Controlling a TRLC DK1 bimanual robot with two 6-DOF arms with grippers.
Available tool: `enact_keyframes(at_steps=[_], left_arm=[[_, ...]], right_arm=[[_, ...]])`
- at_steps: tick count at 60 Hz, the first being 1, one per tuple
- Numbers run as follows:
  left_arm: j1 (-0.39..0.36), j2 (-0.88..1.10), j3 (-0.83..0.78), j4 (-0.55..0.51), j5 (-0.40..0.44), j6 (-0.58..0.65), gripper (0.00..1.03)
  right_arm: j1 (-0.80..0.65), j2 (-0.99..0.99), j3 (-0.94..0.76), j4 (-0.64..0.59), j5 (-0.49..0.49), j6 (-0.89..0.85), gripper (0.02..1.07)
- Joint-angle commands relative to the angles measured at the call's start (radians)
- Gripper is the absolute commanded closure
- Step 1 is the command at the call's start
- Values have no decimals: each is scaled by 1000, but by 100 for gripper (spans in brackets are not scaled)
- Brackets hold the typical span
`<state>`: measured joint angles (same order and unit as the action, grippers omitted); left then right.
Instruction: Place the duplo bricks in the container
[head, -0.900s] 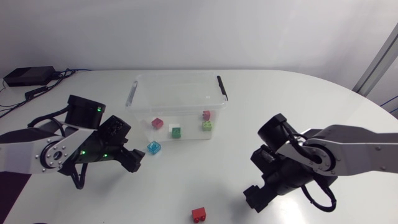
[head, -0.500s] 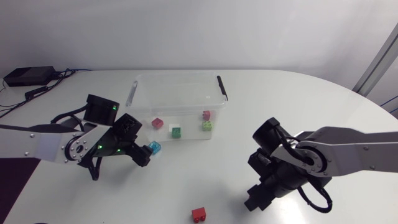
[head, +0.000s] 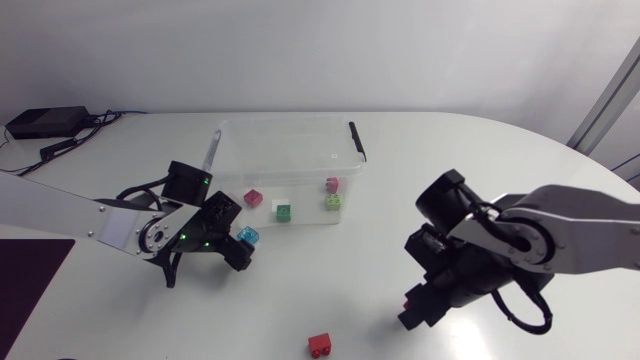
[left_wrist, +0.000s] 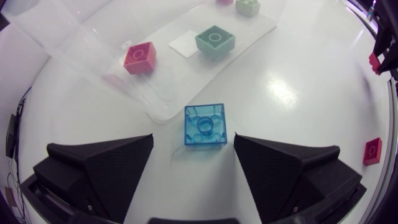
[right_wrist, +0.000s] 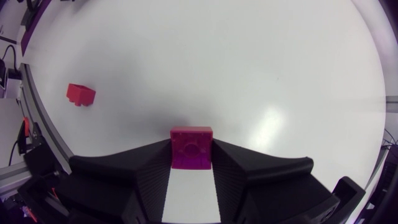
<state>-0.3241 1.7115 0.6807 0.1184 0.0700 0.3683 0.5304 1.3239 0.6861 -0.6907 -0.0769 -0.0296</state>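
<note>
Near the front left corner of the clear container, just outside its wall, a see-through blue brick sits studs down on the white table. Left gripper is low over it, fingers spread, one to each side of the brick. A gap shows on one side; the other finger is very close, contact not certain.

Inside the container:
- pink brick toward the left
- green brick by the front wall, beside a white label
- lime brick farther right
- dark pink brick just behind the lime one

Well to the front right of the container, the right gripper pinches a magenta brick between both fingers, just above the table.

Red brick lies loose on the table, far in front of the container and apart from both grippers.
</note>
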Motion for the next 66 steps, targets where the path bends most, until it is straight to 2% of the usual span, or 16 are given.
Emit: enact_keyframes(at_steps=[1,6,16,29,44,57,66], left_arm=[[-7,34,29,7,42,23,29],[-1,48,40,-5,117,23,46],[2,85,57,-26,166,26,61],[7,82,43,-31,185,35,64],[10,-93,-33,-95,200,55,65],[59,-354,-69,-232,221,69,65],[65,-504,-30,-335,225,67,65]], right_arm=[[-24,-58,81,-38,6,0,85],[-44,-80,148,-89,6,-3,85],[-52,-95,263,-148,6,-3,85],[-30,-88,394,-138,3,7,85],[-17,12,544,-49,-3,31,85],[13,153,632,54,-1,37,85],[33,242,702,89,2,33,83]])
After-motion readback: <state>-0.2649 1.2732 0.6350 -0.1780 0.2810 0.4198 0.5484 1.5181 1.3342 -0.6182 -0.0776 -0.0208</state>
